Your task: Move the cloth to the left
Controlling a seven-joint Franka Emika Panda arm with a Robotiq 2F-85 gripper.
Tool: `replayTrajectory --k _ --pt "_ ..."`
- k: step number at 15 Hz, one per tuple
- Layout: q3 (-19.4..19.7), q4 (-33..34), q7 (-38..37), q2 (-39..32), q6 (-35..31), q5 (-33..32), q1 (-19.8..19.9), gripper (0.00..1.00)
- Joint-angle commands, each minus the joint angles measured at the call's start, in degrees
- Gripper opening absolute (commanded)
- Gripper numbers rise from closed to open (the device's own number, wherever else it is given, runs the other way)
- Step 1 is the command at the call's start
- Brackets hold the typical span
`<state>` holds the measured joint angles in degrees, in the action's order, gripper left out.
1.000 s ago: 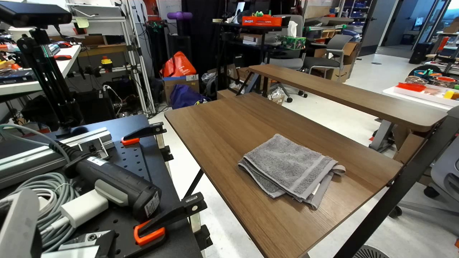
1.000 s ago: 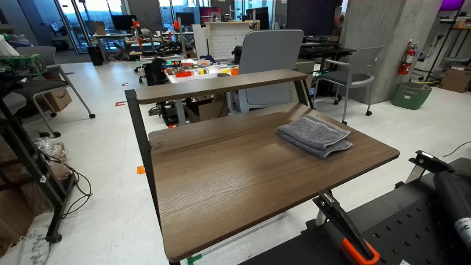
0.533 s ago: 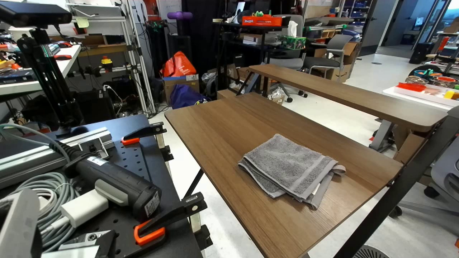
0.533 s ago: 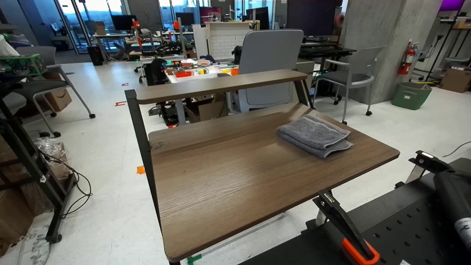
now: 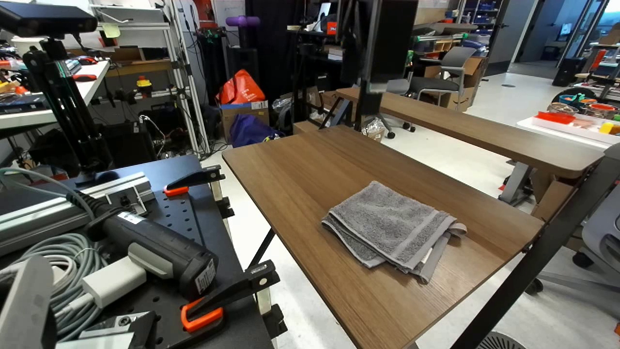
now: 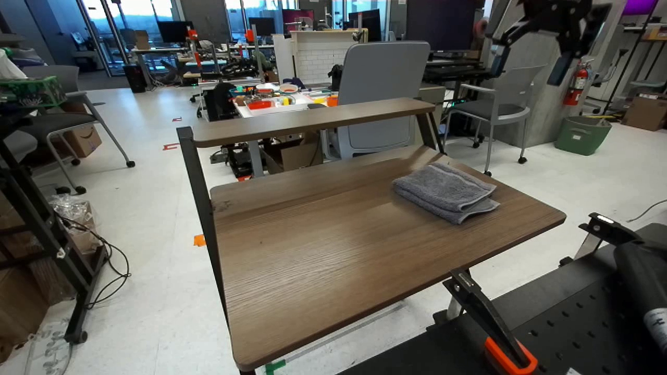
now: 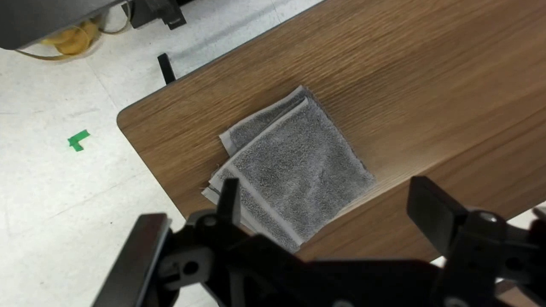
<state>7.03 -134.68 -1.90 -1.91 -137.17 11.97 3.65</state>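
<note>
The grey folded cloth lies flat on the wooden table, in both exterior views (image 5: 392,225) (image 6: 445,190) and the wrist view (image 7: 294,166). Its layers are slightly offset and its edges rumpled. My gripper (image 6: 530,63) hangs high in the air above and behind the cloth's end of the table in an exterior view. It also shows at the top of an exterior view (image 5: 371,102). In the wrist view my gripper (image 7: 327,198) has its fingers wide apart with nothing between them, well above the cloth. One finger hides a bit of the cloth's corner.
The brown table (image 6: 312,250) has a raised wooden shelf (image 6: 312,122) along one long side, on dark metal posts. A black workbench (image 5: 203,232) with clamps (image 5: 232,291), a black handheld device (image 5: 155,242) and cables stands beside it, across a gap.
My gripper has come into both exterior views at the top, where it was out of sight before. The cloth has not moved.
</note>
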Motion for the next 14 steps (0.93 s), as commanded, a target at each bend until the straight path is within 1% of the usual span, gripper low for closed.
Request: replayTrajectory --k 1,4,8,11,14 --pt "-1.4 7.5 0.9 -11.4 -3.4 4.1 0.8 1.00" --pt "-2.4 12.4 -0.5 -19.8 -6.1 3.6 1.0 1.00" --pt "-3.1 18.4 -2.5 -28.9 -8.8 2.6 1.3 1.00" --pt "-3.6 22.5 -3.6 -34.3 -8.9 2.5 1.4 1.00" --pt "-3.8 26.2 -5.0 -38.9 -8.2 1.8 0.7 1.00"
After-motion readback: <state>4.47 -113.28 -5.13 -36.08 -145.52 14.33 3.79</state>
